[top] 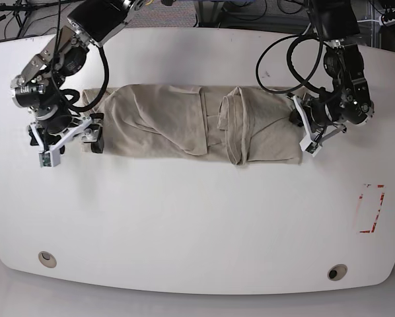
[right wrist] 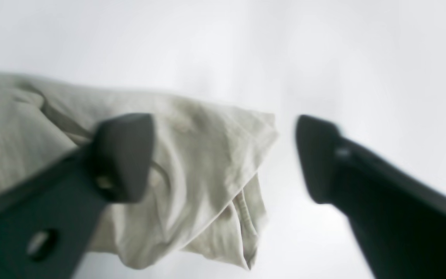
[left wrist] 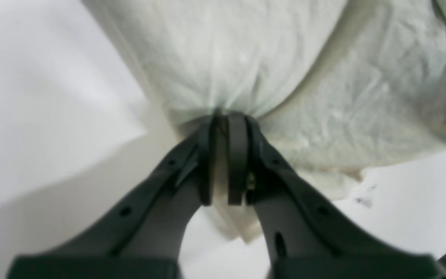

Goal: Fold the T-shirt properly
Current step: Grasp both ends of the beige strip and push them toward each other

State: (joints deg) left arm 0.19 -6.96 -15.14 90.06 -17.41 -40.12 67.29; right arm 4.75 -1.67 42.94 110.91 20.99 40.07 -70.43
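Gripping plain T-shirt (left wrist: 246,58), left claw (left wrist: 227,116)

Right wrist view soft all over: fingers (right wrist: 124,157) smeared, T-shirt (right wrist: 192,162) cut by left edge. Left wrist view: T-shirt (left wrist: 285,77) runs off top and right edges, cloth edge hidden between fingers (left wrist: 238,155). Base view: fingertips of left gripper (top: 296,119) hidden; far worktop (top: 197,224) corners cropped.

Probably robotics lab: white table (top: 197,224), cables (top: 26,10) and equipment stands along blurred far edge.
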